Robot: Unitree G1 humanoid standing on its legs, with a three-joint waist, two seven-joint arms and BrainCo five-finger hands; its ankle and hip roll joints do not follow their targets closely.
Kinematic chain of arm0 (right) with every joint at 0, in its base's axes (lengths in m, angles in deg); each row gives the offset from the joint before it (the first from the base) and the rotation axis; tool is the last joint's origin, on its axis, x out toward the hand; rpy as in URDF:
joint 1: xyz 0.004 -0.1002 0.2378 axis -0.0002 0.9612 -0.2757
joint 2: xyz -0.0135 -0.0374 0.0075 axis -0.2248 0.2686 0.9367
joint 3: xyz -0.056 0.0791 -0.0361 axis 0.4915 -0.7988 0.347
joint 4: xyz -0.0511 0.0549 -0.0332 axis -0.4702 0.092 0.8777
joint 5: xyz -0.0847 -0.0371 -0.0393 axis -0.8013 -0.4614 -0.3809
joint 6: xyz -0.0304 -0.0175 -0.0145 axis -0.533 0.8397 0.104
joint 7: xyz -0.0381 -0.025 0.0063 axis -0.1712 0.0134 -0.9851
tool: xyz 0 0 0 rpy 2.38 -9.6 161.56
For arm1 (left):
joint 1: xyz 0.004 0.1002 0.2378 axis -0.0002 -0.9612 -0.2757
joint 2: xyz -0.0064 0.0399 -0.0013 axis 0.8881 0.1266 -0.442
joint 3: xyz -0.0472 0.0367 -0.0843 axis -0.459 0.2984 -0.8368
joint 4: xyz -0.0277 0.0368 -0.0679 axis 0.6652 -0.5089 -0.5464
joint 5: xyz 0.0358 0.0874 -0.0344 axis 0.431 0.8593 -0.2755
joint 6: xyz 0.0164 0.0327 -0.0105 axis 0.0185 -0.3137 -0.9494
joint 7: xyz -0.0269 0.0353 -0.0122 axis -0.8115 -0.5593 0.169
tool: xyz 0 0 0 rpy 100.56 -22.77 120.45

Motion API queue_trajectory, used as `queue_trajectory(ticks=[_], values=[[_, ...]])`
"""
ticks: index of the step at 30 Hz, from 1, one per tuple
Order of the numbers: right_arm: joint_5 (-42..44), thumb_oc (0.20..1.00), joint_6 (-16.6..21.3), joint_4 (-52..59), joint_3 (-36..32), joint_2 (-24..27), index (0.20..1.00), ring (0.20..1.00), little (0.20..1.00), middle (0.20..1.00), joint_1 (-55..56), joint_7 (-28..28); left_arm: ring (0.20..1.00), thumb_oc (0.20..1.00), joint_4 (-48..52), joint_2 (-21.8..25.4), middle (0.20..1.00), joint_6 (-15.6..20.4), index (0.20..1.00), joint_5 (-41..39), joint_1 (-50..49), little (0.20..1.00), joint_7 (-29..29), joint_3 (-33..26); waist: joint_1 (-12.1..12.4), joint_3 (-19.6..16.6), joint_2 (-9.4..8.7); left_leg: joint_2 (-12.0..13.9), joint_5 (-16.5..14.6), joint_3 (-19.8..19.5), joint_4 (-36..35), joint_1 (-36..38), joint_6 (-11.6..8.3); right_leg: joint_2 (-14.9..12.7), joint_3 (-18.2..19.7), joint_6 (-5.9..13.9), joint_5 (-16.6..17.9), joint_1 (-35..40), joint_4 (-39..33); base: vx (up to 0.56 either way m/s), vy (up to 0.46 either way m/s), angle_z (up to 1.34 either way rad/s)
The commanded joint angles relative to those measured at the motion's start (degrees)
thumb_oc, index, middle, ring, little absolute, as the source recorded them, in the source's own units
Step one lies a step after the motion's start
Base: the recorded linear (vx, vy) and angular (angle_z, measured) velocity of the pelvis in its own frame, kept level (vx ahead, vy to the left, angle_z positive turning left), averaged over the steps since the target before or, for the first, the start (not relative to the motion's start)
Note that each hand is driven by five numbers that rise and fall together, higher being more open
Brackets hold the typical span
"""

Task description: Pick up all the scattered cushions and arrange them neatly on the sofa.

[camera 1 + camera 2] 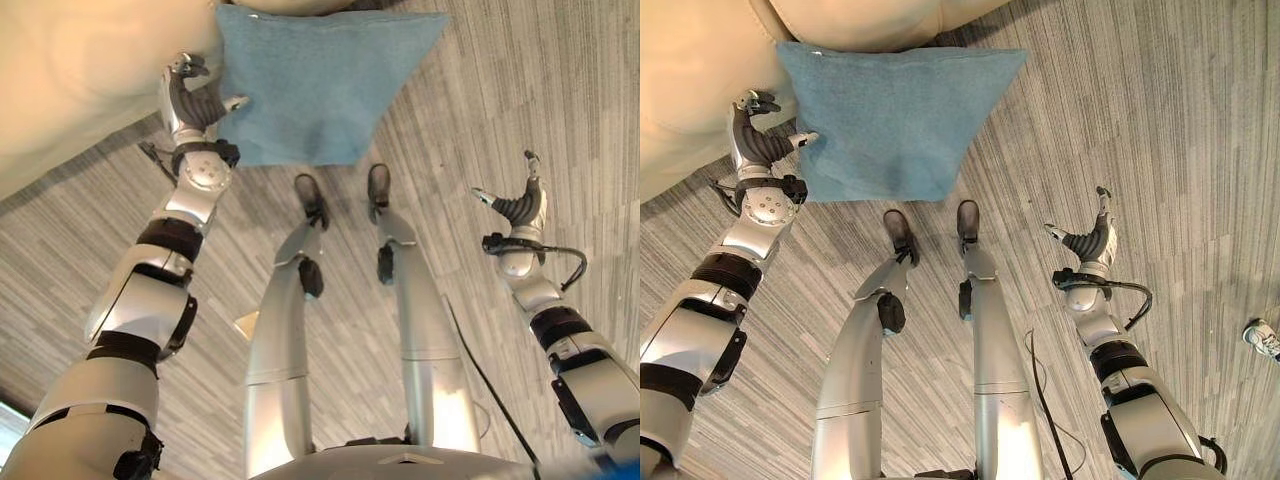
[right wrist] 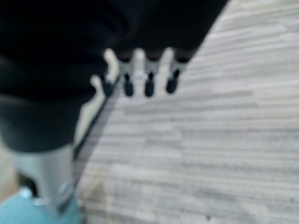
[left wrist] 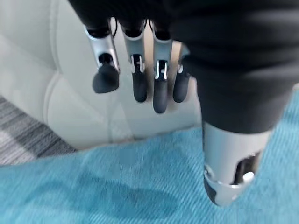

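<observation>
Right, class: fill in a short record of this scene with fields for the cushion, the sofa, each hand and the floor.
cushion: blue cushion on the floor, its far edge against the sofa
sofa: cream sofa, nothing on the part in view
left hand: left hand open at the cushion's edge, fingers straight, holding nothing
right hand: right hand open over the floor, apart from the cushion
floor: grey striped carpet
</observation>
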Motion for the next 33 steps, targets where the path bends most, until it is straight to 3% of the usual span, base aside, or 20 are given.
queue_trajectory(ticks=[1, 19, 20, 21, 22, 26, 33], values=[[-0.7, 1.000, 0.4, 2.2, 0.1, 2.4, 1.000, 1.000, 1.000, 1.000, 2.9, 1.0, 1.000, 1.000, 0.2, -2.0, 1.000, 1.4, 1.000, -0.4, -0.6, 1.000, 0.7, 0.0, -0.7, -3.7, 1.20, 1.1, -10.7, -7.9, 5.7, 1.4, -4.32, -3.2, 1.6, 6.19, 1.3, 3.5, -3.2, 0.00, 0.000, 0.00], [-1.0, 1.000, -1.7, 3.6, 3.2, 3.1, 1.000, 1.000, 1.000, 1.000, 1.6, 0.3, 1.000, 1.000, 1.4, -14.5, 1.000, 1.6, 1.000, -6.7, 4.6, 1.000, 3.9, 4.4, -1.3, -1.3, 1.00, 0.7, -11.8, -7.6, 9.6, -2.2, -2.83, -1.9, 3.5, 5.80, 0.8, -1.9, 1.7, 0.00, -0.007, -0.01], [-1.0, 1.000, -1.8, 3.7, 3.3, 3.3, 1.000, 1.000, 1.000, 1.000, 1.4, 0.3, 0.934, 0.934, 1.4, -14.9, 0.934, 1.5, 0.934, -6.7, 5.0, 0.934, 4.0, 4.7, -1.3, -1.2, 1.06, 0.7, -11.9, -7.6, 9.9, -2.4, -2.79, -1.9, 3.5, 5.77, 0.7, -2.1, 2.0, 0.00, 0.000, 0.00], [-1.0, 1.000, -1.9, 3.3, 3.5, 3.3, 1.000, 1.000, 1.000, 1.000, 1.0, 0.5, 0.545, 0.545, 1.6, -15.5, 0.545, 1.5, 0.545, -6.6, 5.4, 0.545, 4.1, 5.3, -1.3, -1.1, 1.15, 0.7, -11.9, -7.7, 10.2, -2.6, -2.76, -1.9, 3.6, 5.70, 0.5, -2.4, 2.5, 0.00, 0.000, 0.00], [-0.9, 1.000, -1.9, 3.3, 3.5, 3.3, 1.000, 1.000, 1.000, 1.000, 1.0, 0.5, 0.225, 0.225, 1.6, -15.5, 0.225, 1.5, 0.225, -6.6, 5.4, 0.225, 4.1, 5.3, -1.3, -1.1, 1.16, 0.7, -11.9, -7.7, 10.2, -2.6, -2.76, -1.9, 3.6, 5.70, 0.5, -2.5, 2.5, 0.00, 0.000, 0.00], [-0.9, 1.000, -2.1, 4.0, 3.8, 3.7, 1.000, 1.000, 1.000, 1.000, -0.6, 1.0, 0.200, 0.200, 3.0, -17.1, 0.200, 2.2, 0.200, -8.3, 5.7, 0.200, 4.3, 5.9, -1.1, -0.8, 1.58, 0.7, -11.9, -7.9, 11.1, -3.5, -2.59, -1.6, 3.6, 5.46, 0.2, -3.6, 4.2, 0.01, -0.018, -0.01], [-0.7, 1.000, -2.1, 4.5, 2.2, 4.9, 1.000, 1.000, 1.000, 1.000, -0.5, 1.3, 0.200, 0.200, 5.2, -15.0, 0.200, 2.8, 0.200, -9.2, 4.4, 0.200, 3.8, 4.8, -0.6, -1.2, 1.99, 0.5, -12.1, -7.8, 12.0, -4.0, -2.54, -1.3, 3.5, 5.11, -0.2, -4.3, 5.5, 0.00, 0.000, 0.00]])
